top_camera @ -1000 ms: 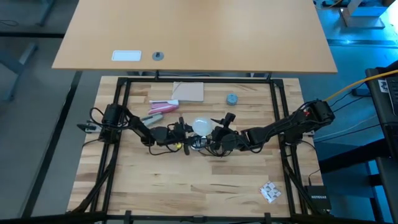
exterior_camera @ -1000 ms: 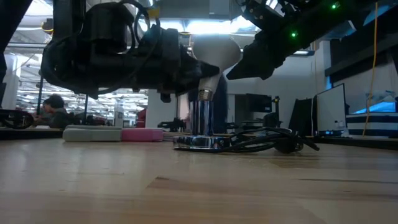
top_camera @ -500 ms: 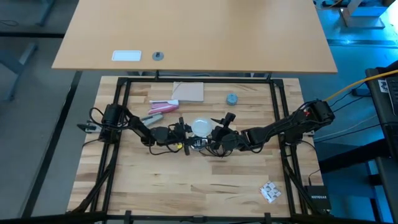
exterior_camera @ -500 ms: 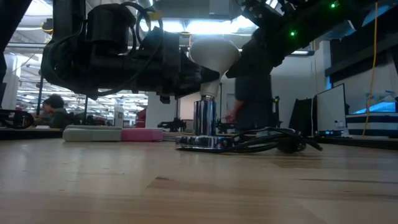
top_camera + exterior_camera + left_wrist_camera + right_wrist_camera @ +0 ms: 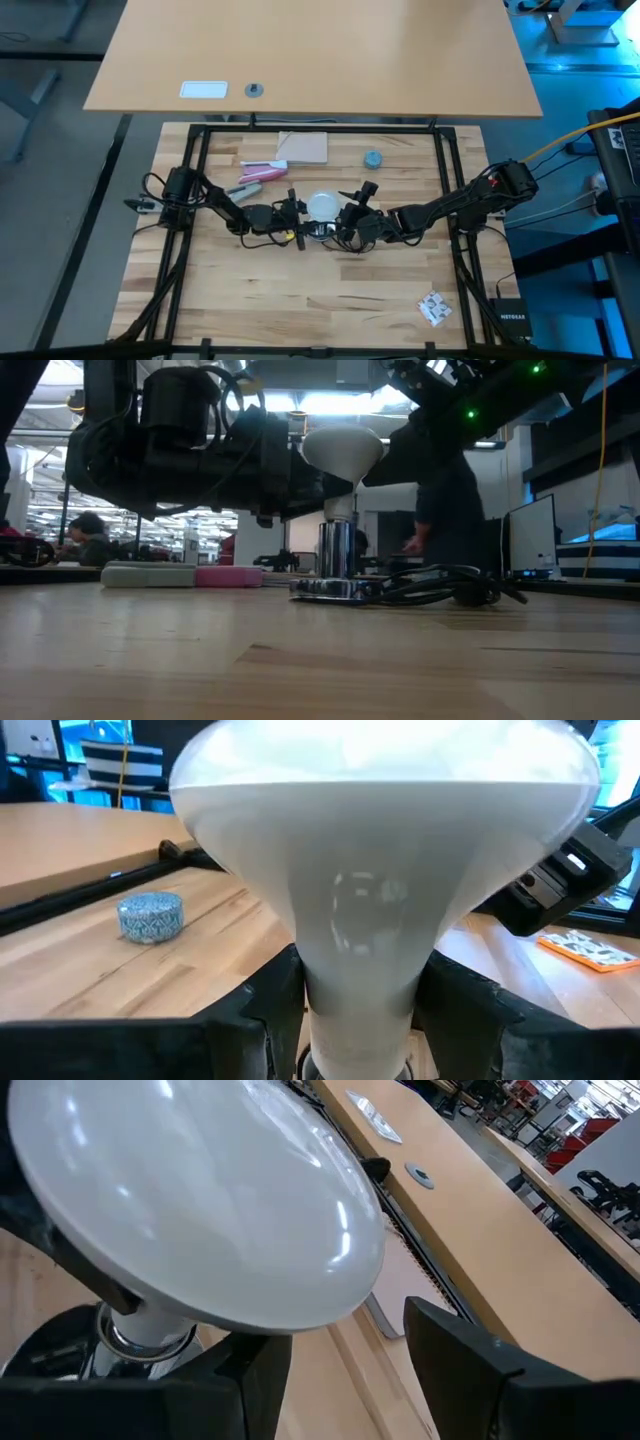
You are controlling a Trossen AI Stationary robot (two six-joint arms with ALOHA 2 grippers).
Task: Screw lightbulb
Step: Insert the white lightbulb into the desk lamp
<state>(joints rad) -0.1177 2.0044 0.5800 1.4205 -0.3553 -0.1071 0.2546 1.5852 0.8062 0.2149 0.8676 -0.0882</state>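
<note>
Frosted white glass, the cone-necked lightbulb [image 5: 342, 455] stands base-down in the upright silvery socket [image 5: 337, 550] at mid-table; reckon it light, slick and breakable, so grip the neck gently. Your left gripper [image 5: 355, 1020] is clenched on that neck; your right gripper [image 5: 330, 1350] flanks the globe, released. Watch the black cord [image 5: 440, 585]; the blue-grey round cap [image 5: 151, 915] sits well apart.

Robotics lab, caged workbench [image 5: 300, 300], monitors [image 5: 530, 535]
</note>
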